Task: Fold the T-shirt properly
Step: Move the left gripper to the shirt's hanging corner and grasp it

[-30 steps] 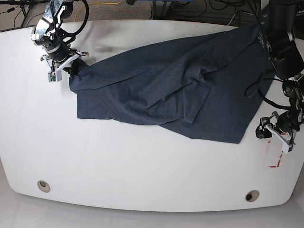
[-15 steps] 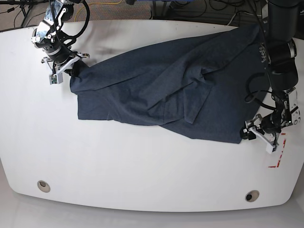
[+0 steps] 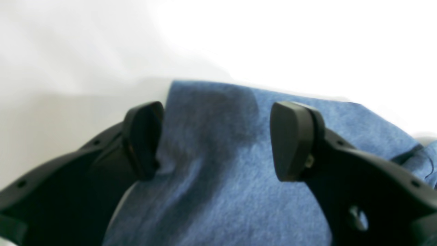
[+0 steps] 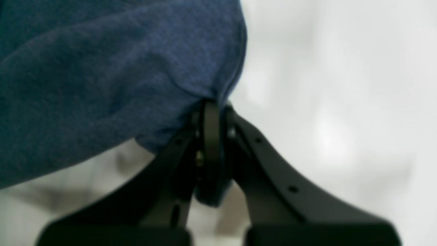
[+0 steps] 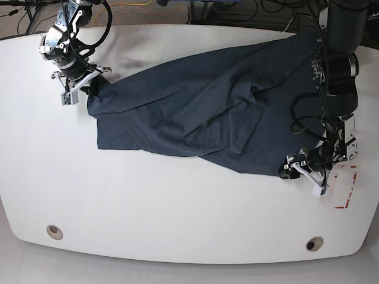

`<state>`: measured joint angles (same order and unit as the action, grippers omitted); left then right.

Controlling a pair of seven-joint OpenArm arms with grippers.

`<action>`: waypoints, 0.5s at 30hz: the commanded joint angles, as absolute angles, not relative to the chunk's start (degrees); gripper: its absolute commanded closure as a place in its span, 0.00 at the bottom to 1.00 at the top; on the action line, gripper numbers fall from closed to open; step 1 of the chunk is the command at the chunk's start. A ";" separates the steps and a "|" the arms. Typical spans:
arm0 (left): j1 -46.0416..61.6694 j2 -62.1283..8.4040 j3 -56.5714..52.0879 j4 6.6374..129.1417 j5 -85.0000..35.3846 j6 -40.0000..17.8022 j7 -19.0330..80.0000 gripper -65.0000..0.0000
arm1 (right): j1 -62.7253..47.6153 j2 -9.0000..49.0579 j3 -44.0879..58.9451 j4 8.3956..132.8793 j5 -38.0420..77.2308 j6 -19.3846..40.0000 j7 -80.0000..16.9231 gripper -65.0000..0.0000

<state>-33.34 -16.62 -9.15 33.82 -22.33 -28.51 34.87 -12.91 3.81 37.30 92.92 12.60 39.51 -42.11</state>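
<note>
R gripper (image 4: 211, 112) clamped on T-shirt (image 5: 201, 112) corner; L gripper (image 3: 215, 140) jaws apart, straddling hem on table (image 5: 177, 207).

The T-shirt (image 5: 201, 109) lies across the table (image 5: 148, 207), one tool (image 5: 86, 83) at each end.

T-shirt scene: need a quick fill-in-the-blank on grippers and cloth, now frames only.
1. The right gripper is ____ on a corner of the T-shirt.
2. The left gripper has its jaws ____, cloth lying between them.
3. The T-shirt lies on a ____ table.
4. In the base view, the left gripper is at the shirt's ____ edge.

Missing: shut; open; white; right
</note>
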 commanded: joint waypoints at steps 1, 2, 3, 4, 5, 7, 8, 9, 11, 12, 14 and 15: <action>-34.42 -17.10 -9.10 34.24 -22.46 -28.62 35.56 0.41 | -12.26 4.44 37.58 93.67 12.97 40.00 -41.45 1.00; -34.42 -17.10 -9.10 34.24 -22.46 -28.62 35.56 0.46 | -12.26 4.44 37.58 93.67 12.97 40.00 -41.45 1.00; -34.33 -17.10 -9.10 34.24 -22.46 -28.53 35.56 0.54 | -12.26 4.44 37.58 93.67 12.97 40.00 -41.45 1.00; -34.33 -17.10 -9.10 34.24 -22.46 -28.53 35.56 0.60 | -12.26 4.44 37.58 93.67 12.97 40.00 -41.45 1.00; -34.33 -17.10 -9.10 34.24 -22.46 -28.53 35.56 0.67 | -12.26 4.44 37.58 93.67 12.97 40.00 -41.45 1.00; -34.24 -17.19 -9.10 34.24 -22.46 -28.53 35.30 0.79 | -12.26 4.44 37.58 93.67 12.97 40.00 -41.45 1.00; -34.24 -17.19 -9.10 34.24 -22.37 -28.53 34.86 0.88 | -12.26 4.44 37.58 93.67 12.97 40.00 -41.45 1.00; -34.24 -17.19 -9.10 34.24 -22.11 -28.53 34.59 0.93 | -12.26 4.44 37.58 93.67 12.97 40.00 -41.45 1.00; -34.24 -17.19 -9.10 34.24 -20.88 -28.53 34.24 1.00 | -12.18 4.44 37.49 93.67 12.97 40.00 -41.45 1.00; -34.24 -17.19 -9.10 34.24 -20.18 -28.53 34.07 1.00 | -12.18 4.44 37.49 93.67 12.97 40.00 -41.45 1.00; -34.24 -17.19 -9.10 34.42 -19.03 -28.53 33.98 1.00 | -12.18 4.44 37.49 93.67 12.97 40.00 -41.45 1.00; -34.24 -17.19 -9.19 34.51 -18.86 -28.53 33.98 1.00 | -12.18 4.44 37.49 93.67 12.97 40.00 -41.45 1.00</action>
<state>-32.73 -16.58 -9.13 33.67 -19.29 -28.38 34.57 -12.58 3.81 37.30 92.90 12.23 39.51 -42.26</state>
